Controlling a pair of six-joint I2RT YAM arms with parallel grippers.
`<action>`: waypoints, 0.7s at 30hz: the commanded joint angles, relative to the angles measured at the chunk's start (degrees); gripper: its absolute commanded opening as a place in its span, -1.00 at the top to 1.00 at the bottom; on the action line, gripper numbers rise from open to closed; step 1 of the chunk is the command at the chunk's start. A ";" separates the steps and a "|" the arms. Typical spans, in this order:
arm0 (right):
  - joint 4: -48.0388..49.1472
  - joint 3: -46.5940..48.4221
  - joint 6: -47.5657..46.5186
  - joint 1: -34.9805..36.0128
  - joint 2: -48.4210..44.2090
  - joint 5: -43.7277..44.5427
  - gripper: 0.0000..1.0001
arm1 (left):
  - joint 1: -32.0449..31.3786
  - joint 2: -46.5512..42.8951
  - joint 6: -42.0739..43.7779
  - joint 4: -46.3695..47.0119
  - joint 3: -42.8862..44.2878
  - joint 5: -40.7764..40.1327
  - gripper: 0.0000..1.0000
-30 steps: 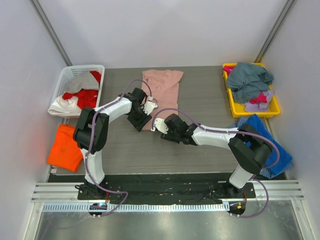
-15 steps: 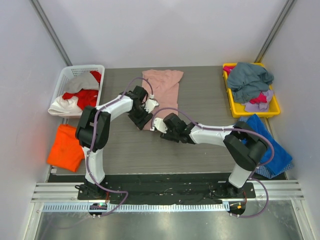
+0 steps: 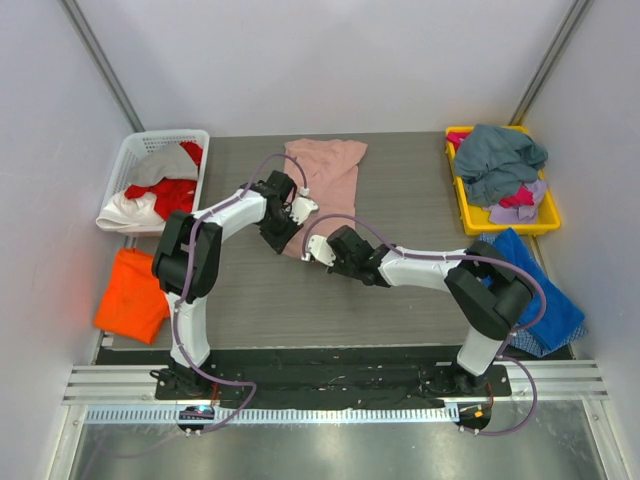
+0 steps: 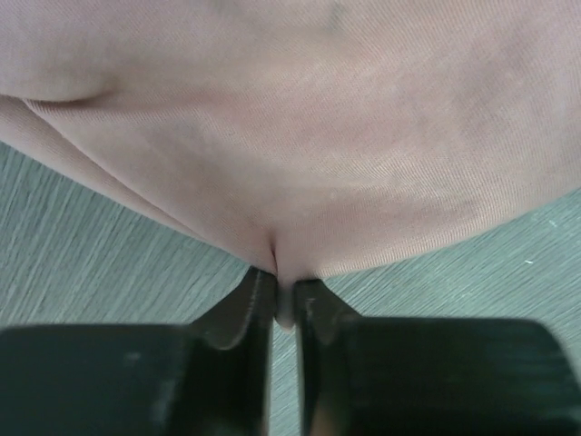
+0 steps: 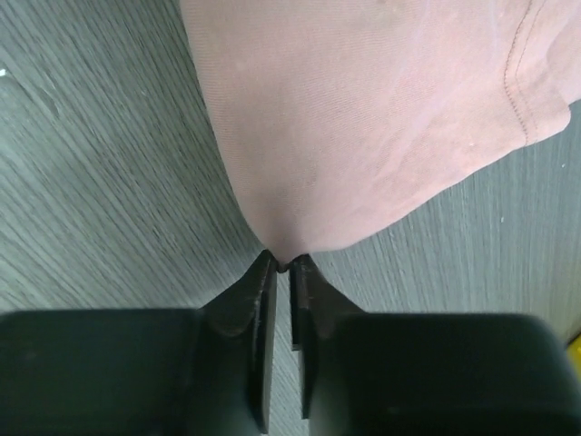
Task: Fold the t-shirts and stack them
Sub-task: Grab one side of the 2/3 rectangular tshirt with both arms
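Tight on pink t-shirt [image 3: 330, 170]: left claw [image 4: 283, 282], right claw [image 5: 281, 263]; red shirt [image 3: 165, 192] in basket [image 3: 165, 135], grey-teal shirt [image 3: 497, 160] in tray [image 3: 548, 215].

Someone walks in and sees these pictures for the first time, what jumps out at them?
A dusty-pink fabric t-shirt lies in the middle of the grey table, its near hem pinched by the left fingers and right fingers. A bright orange fabric t-shirt lies at the near left, and a yellow plastic bin heaped with clothes sits far right.
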 commanded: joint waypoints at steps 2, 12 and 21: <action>0.00 2.73 1.25 -0.07 -0.06 -0.90 0.86 | 0.30 0.60 -0.70 0.05 -1.79 1.92 0.83; -2.90 2.29 3.54 0.72 -2.52 -2.22 0.98 | -1.19 -3.36 -0.53 -1.18 -5.31 0.61 1.00; -7.46 -0.34 5.82 3.79 -7.52 -2.84 0.98 | -4.88 -8.53 -0.44 -1.80 -9.96 -0.45 1.00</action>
